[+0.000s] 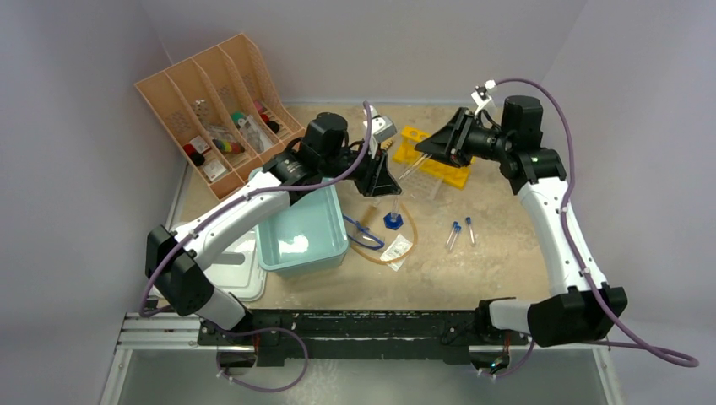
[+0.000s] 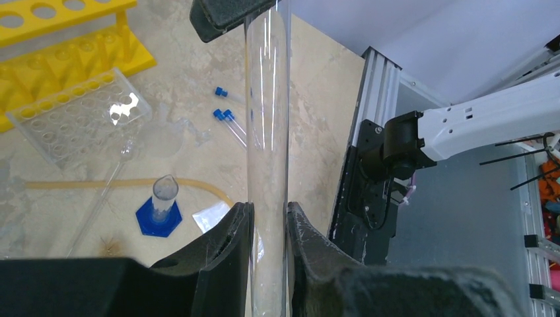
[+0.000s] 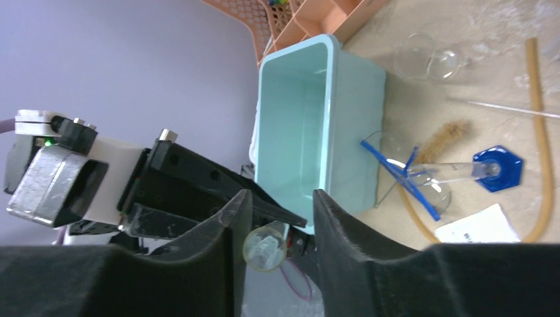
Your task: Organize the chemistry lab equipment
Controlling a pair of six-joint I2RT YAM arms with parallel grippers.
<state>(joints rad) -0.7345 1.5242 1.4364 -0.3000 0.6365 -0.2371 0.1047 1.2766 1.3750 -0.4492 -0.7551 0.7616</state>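
My left gripper [image 1: 387, 181] [image 2: 267, 218] is shut on a wide clear glass tube [image 1: 412, 169] [image 2: 267, 99], held above the table. My right gripper [image 1: 429, 150] [image 3: 280, 198] is open, its fingers on either side of the tube's far end [image 3: 265, 247], which lies close to one finger. Below stand the clear cylinder with blue hexagonal base [image 1: 393, 218] [image 2: 160, 208] [image 3: 492, 168], blue-rimmed goggles [image 1: 365, 229] [image 3: 403, 178], amber tubing [image 1: 411, 228] [image 2: 99, 183] [image 3: 538, 132], a brush [image 3: 446, 135] and blue-capped test tubes [image 1: 456, 232] [image 2: 228, 122].
The pale teal tub [image 1: 304, 232] [image 3: 310, 112] sits left of centre, with a white lid [image 1: 232, 270] beside it. The peach organiser [image 1: 215, 110] stands at the back left. A yellow rack [image 1: 435, 156] [image 2: 66, 39], a clear rack [image 2: 72, 115] and glass flasks [image 3: 429, 59] lie behind.
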